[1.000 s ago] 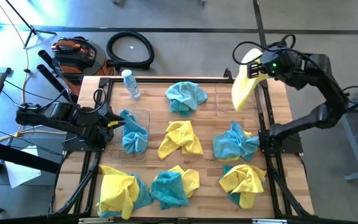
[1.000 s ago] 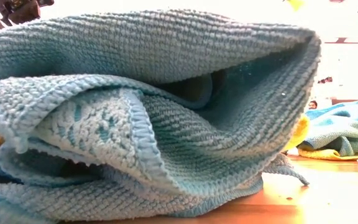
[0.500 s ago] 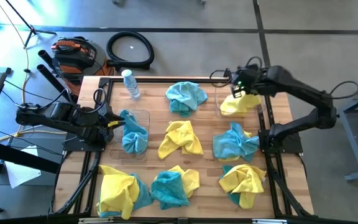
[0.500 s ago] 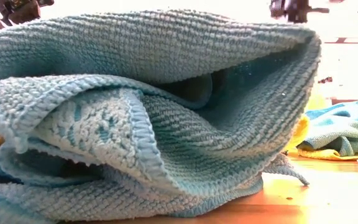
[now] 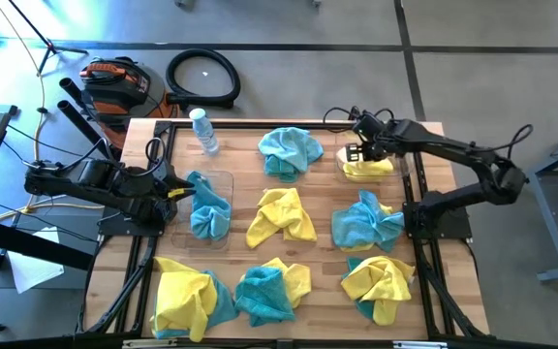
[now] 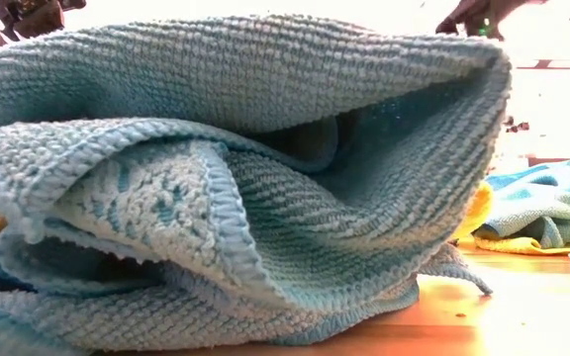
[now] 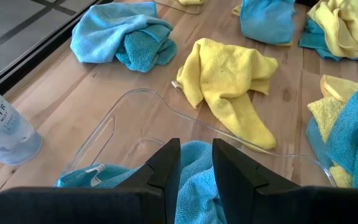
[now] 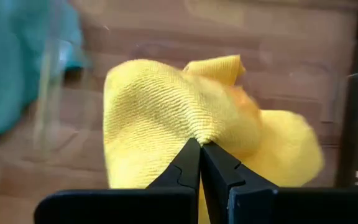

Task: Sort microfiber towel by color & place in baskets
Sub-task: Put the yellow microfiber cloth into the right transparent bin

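Note:
My right gripper (image 5: 361, 153) is shut on a yellow microfiber towel (image 5: 370, 168) that sits heaped inside the clear right basket (image 5: 340, 160) at the table's far right. My left gripper (image 7: 196, 167) waits open above the clear left basket (image 7: 135, 99), which holds a teal towel (image 5: 209, 206); it touches nothing. More yellow and teal towels lie loose on the wooden table, among them a teal one (image 5: 291, 150), a yellow one (image 5: 281, 215) and another teal one (image 5: 366, 221). A teal towel (image 6: 236, 178) fills the low view. My right gripper pinches a raised fold at the yellow towel's top (image 8: 199, 127) between its two fingertips. The fingers come from above, slanting down. The towel spreads out in a heap below them, between the right basket's walls.
A clear water bottle (image 5: 203, 131) stands at the far left corner, next to the left basket. Mixed yellow-and-teal heaps (image 5: 190, 299), (image 5: 271, 291), (image 5: 378, 281) line the near edge. Black frame rails run along both table sides.
My right gripper has come down and toward the table's left, tipping to point more steeply downward, still shut on the yellow towel. The towel hung free below the gripper high above the far right corner; now it is lowered into the right basket and has bunched into a heap.

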